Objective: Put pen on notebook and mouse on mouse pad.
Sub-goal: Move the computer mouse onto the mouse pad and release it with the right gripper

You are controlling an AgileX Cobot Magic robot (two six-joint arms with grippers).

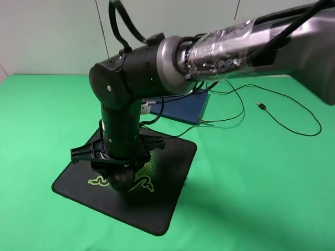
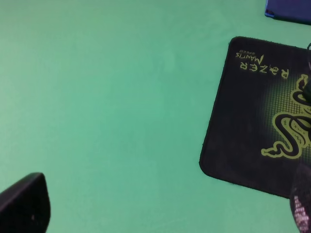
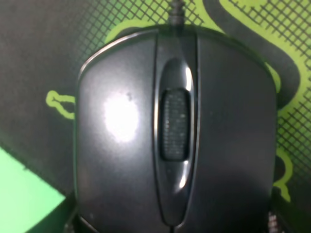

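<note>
Green cloth; mouse [image 3: 175, 141] between jaws.

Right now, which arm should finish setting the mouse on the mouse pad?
The right one. Its hand is already down over the mouse pad, and its wrist view is filled by the mouse with the pad's green logo beneath. The left wrist view shows green table and part of the pad.

Bright green cloth-covered tabletop [image 1: 251, 188] stretching edge to edge, backed by a pale panelled wall [image 1: 52, 36] with vertical seams.
</note>
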